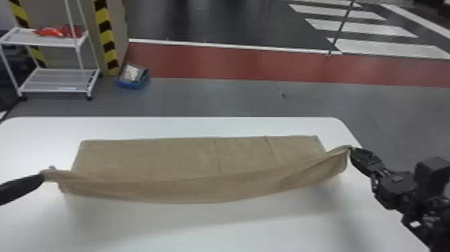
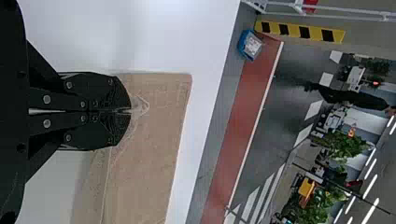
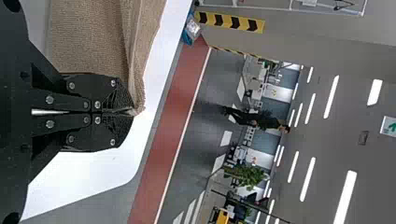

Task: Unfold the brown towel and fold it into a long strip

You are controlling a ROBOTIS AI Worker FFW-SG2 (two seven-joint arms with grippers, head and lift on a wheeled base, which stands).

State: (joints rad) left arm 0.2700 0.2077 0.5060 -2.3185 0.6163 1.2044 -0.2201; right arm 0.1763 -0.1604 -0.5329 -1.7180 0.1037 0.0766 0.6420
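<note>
A white table (image 1: 207,126) with rounded far corners stands on grey floor (image 1: 214,100), a red floor strip (image 1: 234,63) beyond. On it, the brown towel (image 1: 174,161) runs lengthwise left to right — far part flat, near edge raised. The left gripper (image 1: 43,176) and right gripper (image 1: 351,152) pinch its 2 near corners, 1 each. Far left stand a 2-shelf white cart (image 1: 57,41) and a blue bin (image 1: 132,84).

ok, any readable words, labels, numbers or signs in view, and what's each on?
No text readable.
Towel: no print seen.
Green-and-white sign, high up near the ceiling lights: a symbol, no legible wording.
Pale item in the blue bin: too small and blurred.
</note>
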